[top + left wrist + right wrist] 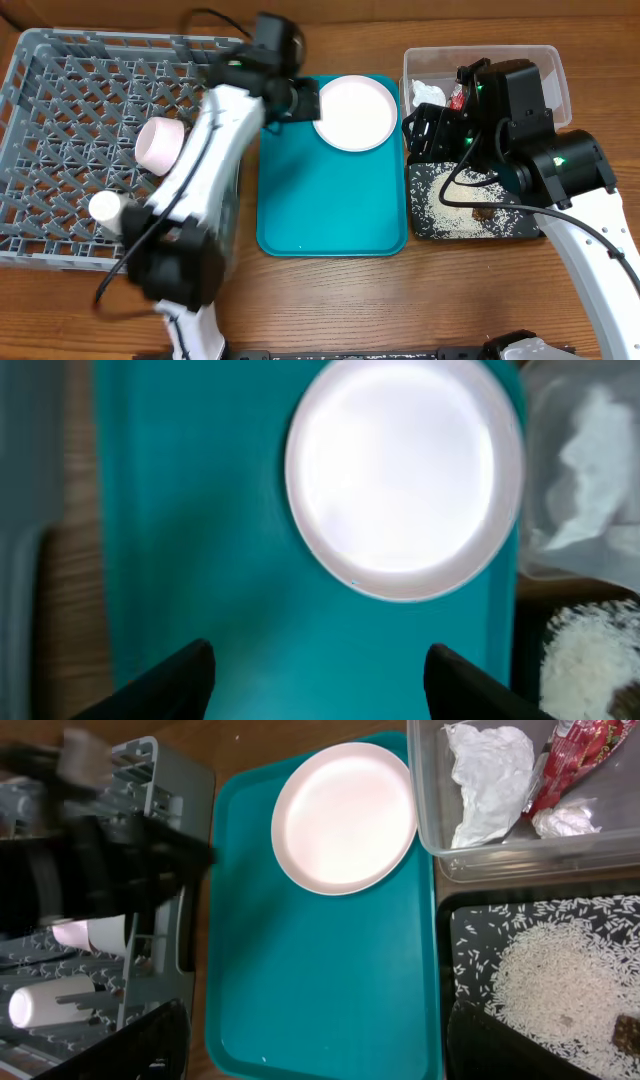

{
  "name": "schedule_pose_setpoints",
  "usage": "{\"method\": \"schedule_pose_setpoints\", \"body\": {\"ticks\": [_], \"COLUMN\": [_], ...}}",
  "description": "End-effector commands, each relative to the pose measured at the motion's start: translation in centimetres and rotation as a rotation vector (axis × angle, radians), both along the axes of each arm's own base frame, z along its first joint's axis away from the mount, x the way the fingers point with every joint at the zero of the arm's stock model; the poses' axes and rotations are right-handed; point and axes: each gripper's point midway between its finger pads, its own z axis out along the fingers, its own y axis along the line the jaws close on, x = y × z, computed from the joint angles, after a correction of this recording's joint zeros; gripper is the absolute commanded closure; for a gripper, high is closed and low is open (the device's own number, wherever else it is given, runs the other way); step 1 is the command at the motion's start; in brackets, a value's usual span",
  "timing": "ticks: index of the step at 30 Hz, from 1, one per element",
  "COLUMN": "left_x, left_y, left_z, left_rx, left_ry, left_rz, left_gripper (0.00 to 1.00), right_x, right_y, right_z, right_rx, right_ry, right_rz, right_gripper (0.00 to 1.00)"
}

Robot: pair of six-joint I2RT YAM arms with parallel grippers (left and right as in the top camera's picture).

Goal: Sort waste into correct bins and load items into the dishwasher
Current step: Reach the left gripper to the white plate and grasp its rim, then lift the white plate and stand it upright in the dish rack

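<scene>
well, my left gripper (320,660) and right gripper (315,1030) gape empty; pink plate (400,475) at twelve o'clock may skid if i pinch shallow

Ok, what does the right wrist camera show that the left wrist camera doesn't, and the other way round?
Only the right wrist view shows the pink bowl and white cup in the dish rack, and the red wrapper. Only the left wrist view clearly shows the left gripper's fingers wide apart and empty. Both show the pink plate on the teal tray, the white tissue in the clear tub, and rice in the black tray.
</scene>
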Motion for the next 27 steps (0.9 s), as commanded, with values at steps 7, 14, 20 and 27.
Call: {"method": "schedule_pose_setpoints", "body": {"ticks": [7,14,20,27], "left_x": [0.8,-0.7,-2.4,-1.3], "left_y": [-3.4,-2.2,0.3,2.1], "left_z": [-10.1,-13.6,-12.9,-5.1], "left_rx": [-0.093,-0.001,0.123,0.165], "left_ry": [0.197,0.278,0.318,0.175], "left_rz": [0.131,0.131,0.116,0.105], "left_gripper": [0.40,0.60,0.96,0.96], "right_x": [-0.1,-0.1,-0.2,-0.2], "right_y": [0.0,0.0,0.0,0.0], "right_z": [0.1,0.0,-0.1,-0.1], "right_rx": [0.001,0.000,-0.002,-0.003], "right_ry": [0.005,0.009,0.013,0.013], "right_rz": [0.004,0.004,0.004,0.005], "right_gripper": [0.16,0.16,0.16,0.16]}}
